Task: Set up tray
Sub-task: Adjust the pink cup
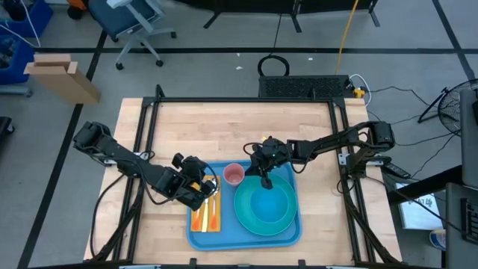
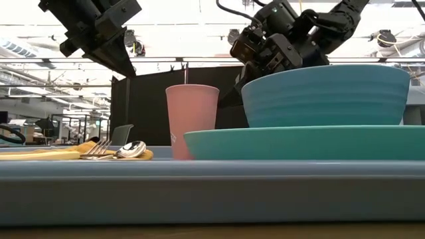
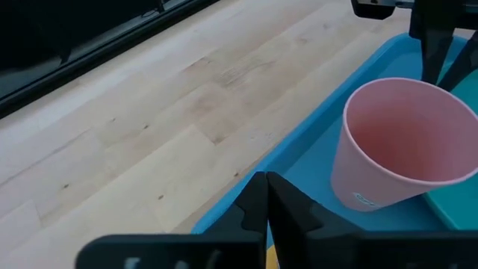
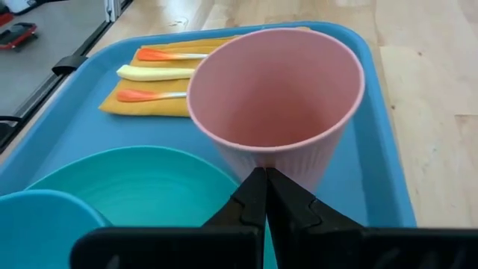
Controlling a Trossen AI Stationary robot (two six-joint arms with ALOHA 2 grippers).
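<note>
Lift both tools, left (image 1: 200, 188) and right (image 1: 266, 166), each pinched together on nothing, straight off the fully laid light-blue tray (image 1: 287, 237) at the desk's (image 1: 231, 127) near edge, clear of the pink cup (image 1: 234, 175).

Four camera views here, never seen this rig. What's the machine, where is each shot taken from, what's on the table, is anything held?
It is a robot with two dark jointed arms at a wooden table, each ending in a two-finger claw. One camera looks straight down, one sits at table-top height, and one rides on each wrist.

On the table lies a light-blue tray. In it stand a pink cup and a blue bowl on a teal plate. Beside them a yellow-orange napkin carries a fork, a spoon and one more utensil.

The left claw hangs over the napkin end of the tray. The right claw sits above the bowl's far edge, next to the cup. Both are shut and hold nothing.
</note>
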